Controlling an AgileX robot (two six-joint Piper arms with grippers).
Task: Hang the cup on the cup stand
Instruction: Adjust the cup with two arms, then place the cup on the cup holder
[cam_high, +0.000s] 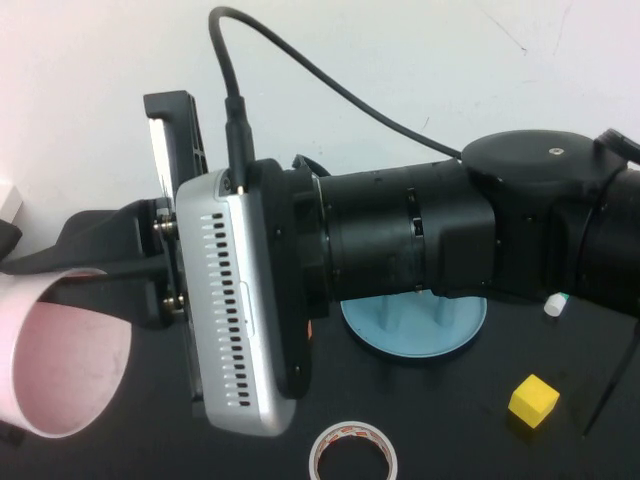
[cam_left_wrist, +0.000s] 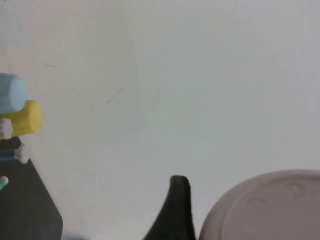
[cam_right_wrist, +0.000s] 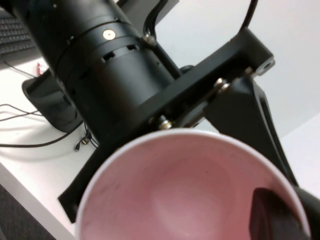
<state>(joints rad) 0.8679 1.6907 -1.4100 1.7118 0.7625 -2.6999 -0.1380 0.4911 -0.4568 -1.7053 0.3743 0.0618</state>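
Note:
The pale pink cup (cam_high: 60, 360) hangs in the air at the far left, lying on its side with its mouth toward the camera. My right arm crosses the whole high view. My right gripper (cam_high: 110, 270) is shut on the cup's rim, and the right wrist view shows one finger (cam_right_wrist: 270, 215) inside the cup (cam_right_wrist: 170, 200). My left gripper (cam_high: 60, 240) is at the cup's base end, and the base (cam_left_wrist: 265, 210) shows in the left wrist view. The light blue cup stand (cam_high: 415, 330) sits mid-table, mostly hidden behind my right arm.
A yellow cube (cam_high: 533, 400) and a tape roll (cam_high: 352, 452) lie on the black table near the front. The left wrist view shows a light blue cup (cam_left_wrist: 10, 92) and a yellow cup (cam_left_wrist: 25, 119) on the stand's pegs.

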